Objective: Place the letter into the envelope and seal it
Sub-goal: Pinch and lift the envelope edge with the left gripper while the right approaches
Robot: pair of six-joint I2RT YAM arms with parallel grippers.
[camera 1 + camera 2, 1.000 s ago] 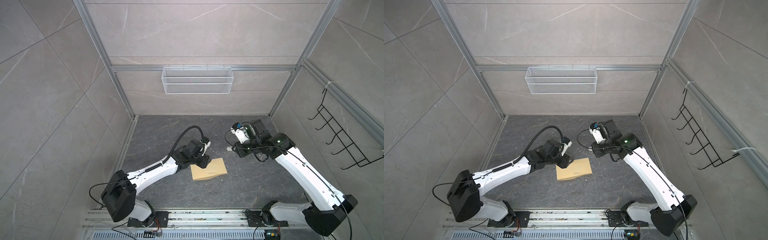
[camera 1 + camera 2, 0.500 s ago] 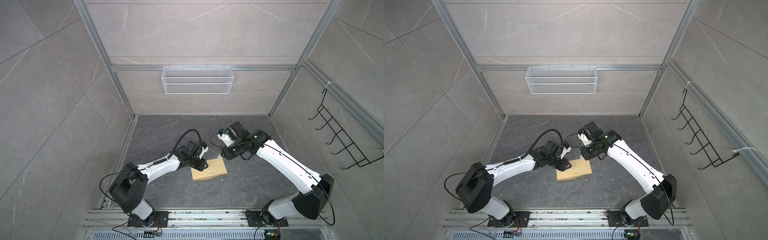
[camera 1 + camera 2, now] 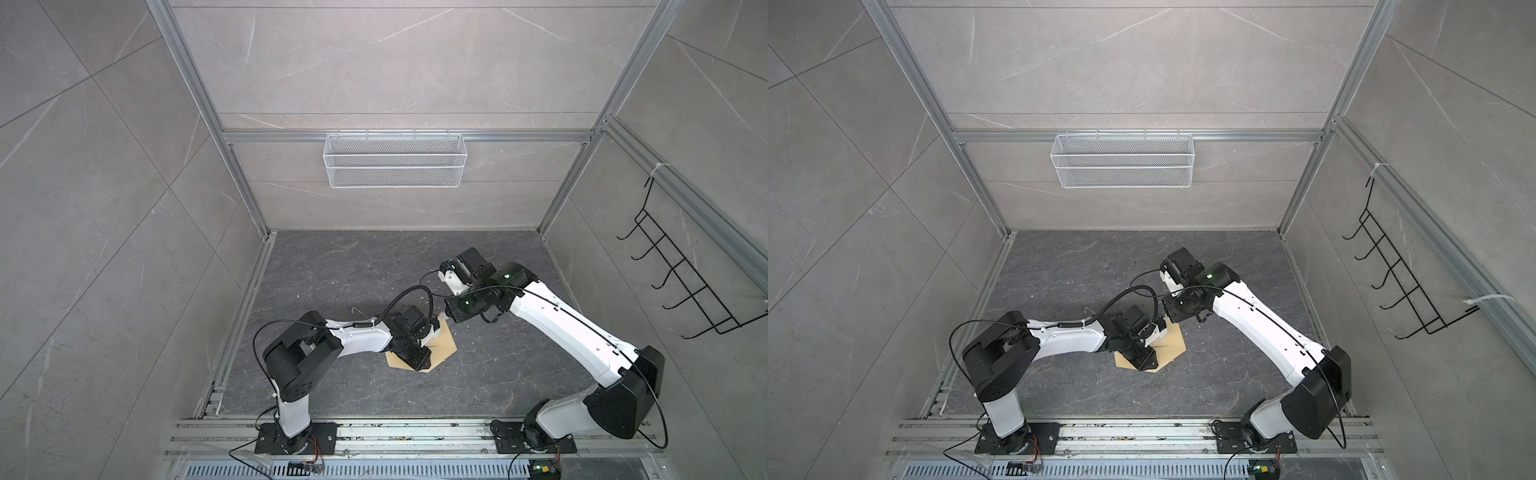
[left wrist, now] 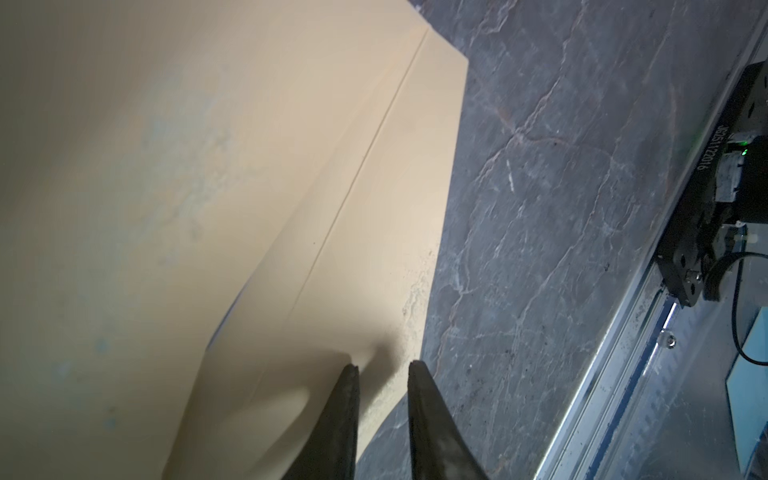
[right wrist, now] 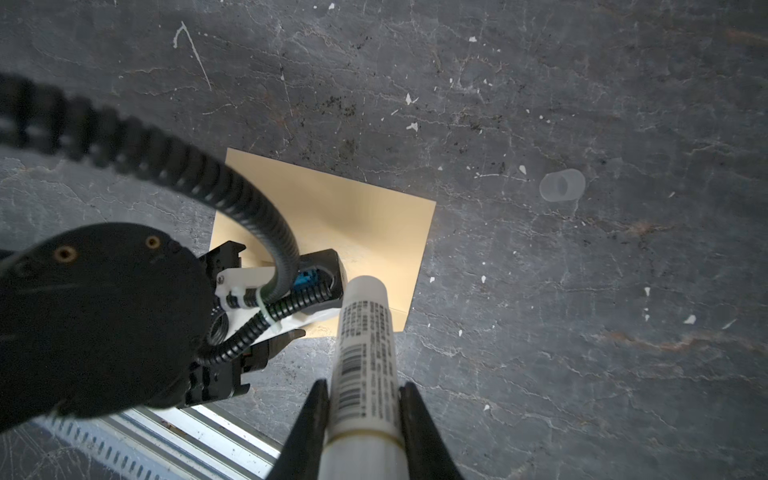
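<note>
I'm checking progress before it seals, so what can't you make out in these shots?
Letter: in no view; whether it is inside the envelope cannot be told.
Envelope's middle: hidden under the left gripper in both top views; its near part is blurred in the left wrist view, too close.
Glue stick label: too small to read, right wrist view; its base is cut off by the picture's edge.

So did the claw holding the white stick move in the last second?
Yes. The right gripper swung left: seen from above, it was beyond the right end of the wire basket, now it sits below that end, near the envelope.
</note>
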